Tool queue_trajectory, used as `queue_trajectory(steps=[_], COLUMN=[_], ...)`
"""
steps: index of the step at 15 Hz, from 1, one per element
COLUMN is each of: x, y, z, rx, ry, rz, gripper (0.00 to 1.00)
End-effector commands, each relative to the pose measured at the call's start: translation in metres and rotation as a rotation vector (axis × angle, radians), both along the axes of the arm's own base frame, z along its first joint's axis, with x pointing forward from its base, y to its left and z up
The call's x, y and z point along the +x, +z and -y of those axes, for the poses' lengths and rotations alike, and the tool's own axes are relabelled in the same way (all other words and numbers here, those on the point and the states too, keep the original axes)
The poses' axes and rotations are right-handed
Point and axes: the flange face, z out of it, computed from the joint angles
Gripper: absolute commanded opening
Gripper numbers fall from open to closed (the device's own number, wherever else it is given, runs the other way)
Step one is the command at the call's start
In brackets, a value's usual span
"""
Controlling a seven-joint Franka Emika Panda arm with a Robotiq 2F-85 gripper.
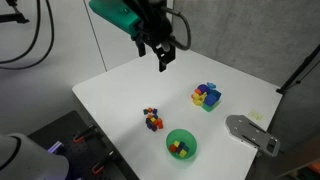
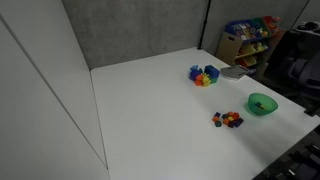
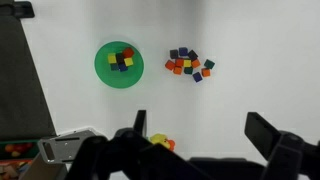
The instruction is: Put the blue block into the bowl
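Note:
The green bowl (image 3: 104,72) sits on the white table and shows in both exterior views (image 1: 187,153) (image 2: 262,104). It holds tiny yellow, red and dark-blue cubes; the blue one (image 3: 122,66) lies near its middle. Beside the bowl lies a loose pile of tiny cubes (image 3: 188,64) (image 1: 152,119) (image 2: 228,120), orange, red and dark blue among them. My gripper (image 3: 200,130) (image 1: 160,55) hangs high above the table, well away from the bowl and pile. It is open and empty. It is out of view in the exterior view that looks across the table.
A cluster of larger blue, purple, yellow and red blocks (image 1: 207,96) (image 2: 204,75) stands further back; its yellow edge (image 3: 160,143) shows by my finger. A grey flat object (image 1: 250,133) (image 3: 65,148) lies at the table's edge. A shelf of toys (image 2: 248,38) stands beyond the table.

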Motion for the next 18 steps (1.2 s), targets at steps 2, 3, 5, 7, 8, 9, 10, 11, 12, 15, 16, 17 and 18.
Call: queue_trajectory(steps=[2,3,5,7,8,9,10,11,12,15,16,17,18], x=[0.000,0.000,0.005,0.019,0.025,0.033,0.042,0.050,0.059,0.081,0.088,0.094,0.100], y=[0.001,0.001,0.000,-0.009,-0.014,-0.021,-0.032,-0.042,-0.055,-0.095,-0.109,-0.122,-0.137], z=[0.000,0.000,-0.003,-0.014,-0.020,-0.027,-0.036,-0.045,-0.054,-0.080,-0.086,-0.091,-0.095], rx=[0.000,0.000,-0.008,-0.026,-0.036,-0.049,-0.060,-0.065,-0.067,-0.085,-0.090,-0.093,-0.099], ry=[0.000,0.000,0.000,0.014,0.025,0.029,0.041,0.059,0.078,0.141,0.162,0.180,0.195], rz=[0.000,0.000,0.001,-0.003,-0.001,-0.001,-0.004,-0.009,-0.015,-0.018,-0.016,-0.017,-0.012], gripper=[1.00,1.00,1.00,1.00,1.00,1.00,1.00,1.00,1.00,1.00,1.00,1.00,1.00])
